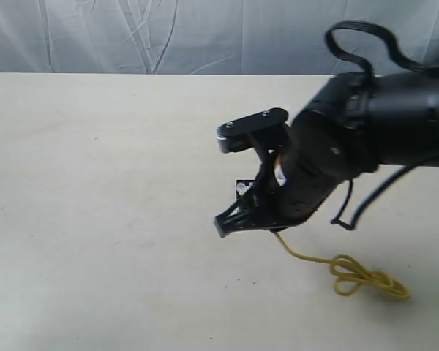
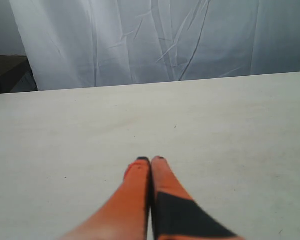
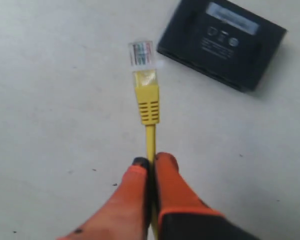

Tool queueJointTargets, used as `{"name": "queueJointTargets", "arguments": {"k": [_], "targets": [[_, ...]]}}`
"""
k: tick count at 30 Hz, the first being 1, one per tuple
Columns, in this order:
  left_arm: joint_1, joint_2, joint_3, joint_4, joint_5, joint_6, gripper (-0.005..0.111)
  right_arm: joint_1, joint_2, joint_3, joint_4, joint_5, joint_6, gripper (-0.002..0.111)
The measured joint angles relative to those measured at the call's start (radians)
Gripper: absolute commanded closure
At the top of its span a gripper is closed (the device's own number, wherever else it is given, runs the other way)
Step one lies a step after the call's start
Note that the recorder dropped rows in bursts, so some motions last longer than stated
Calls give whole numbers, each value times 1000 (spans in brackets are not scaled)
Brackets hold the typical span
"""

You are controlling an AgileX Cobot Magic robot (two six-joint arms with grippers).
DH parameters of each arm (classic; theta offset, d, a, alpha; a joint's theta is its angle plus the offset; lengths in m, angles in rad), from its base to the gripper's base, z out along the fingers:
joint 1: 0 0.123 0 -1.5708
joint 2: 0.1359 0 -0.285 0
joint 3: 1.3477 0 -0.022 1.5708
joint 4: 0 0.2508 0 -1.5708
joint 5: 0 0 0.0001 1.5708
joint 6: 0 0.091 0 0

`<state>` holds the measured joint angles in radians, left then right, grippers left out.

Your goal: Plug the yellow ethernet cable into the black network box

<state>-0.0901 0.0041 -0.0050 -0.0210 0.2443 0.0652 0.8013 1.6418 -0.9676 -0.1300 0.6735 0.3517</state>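
Observation:
My right gripper (image 3: 151, 160) is shut on the yellow ethernet cable (image 3: 150, 135), a little behind its yellow boot. Beyond the orange fingertips (image 3: 166, 165), the clear plug (image 3: 141, 53) points out over the table. It stops just short of a corner of the black network box (image 3: 225, 45) and does not touch it. The box lies flat with its pale label strip up. In the exterior view the right gripper (image 1: 230, 218) hangs low at mid-table and mostly hides the box. The cable (image 1: 307, 257) trails to a loose coil (image 1: 366, 279). My left gripper (image 2: 151, 159) is shut on nothing.
A pale table (image 1: 95, 183) fills the scene, backed by a grey creased cloth (image 1: 168, 33). The bulky black right arm (image 1: 380, 124) with its looped black hose (image 1: 366, 44) reaches in from the right. The left arm does not show in the exterior view.

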Motion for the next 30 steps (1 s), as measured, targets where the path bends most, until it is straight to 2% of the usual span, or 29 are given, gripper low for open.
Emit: {"name": "queueJointTargets", "arguments": {"k": [6,8,16,17,19,20,22,27,30], "targets": [[0,0,0,8,-2,0,107,-40,-120,205,4,-100,0,109],[0,0,0,-9,-52,0,107,-40,-127,263,8,-136,0,109],[0,0,0,-96,-516,0,107,-40,-127,340,28,-238,-2,109],[0,0,-12,-120,-512,23,107,-40,-127,340,33,-244,-2,109],[0,71,-126,-223,-408,195,107,-40,-127,340,64,-271,-2,109],[0,167,-218,-265,-353,301,107,-40,-127,340,89,-291,-2,109],[0,410,-416,-292,-266,384,107,-40,-127,340,122,-324,-2,109],[0,951,-803,-236,-29,424,107,-40,-127,340,140,-332,-2,109],[-2,1258,-986,-244,110,452,107,-40,-127,340,140,-332,-2,109]]}}
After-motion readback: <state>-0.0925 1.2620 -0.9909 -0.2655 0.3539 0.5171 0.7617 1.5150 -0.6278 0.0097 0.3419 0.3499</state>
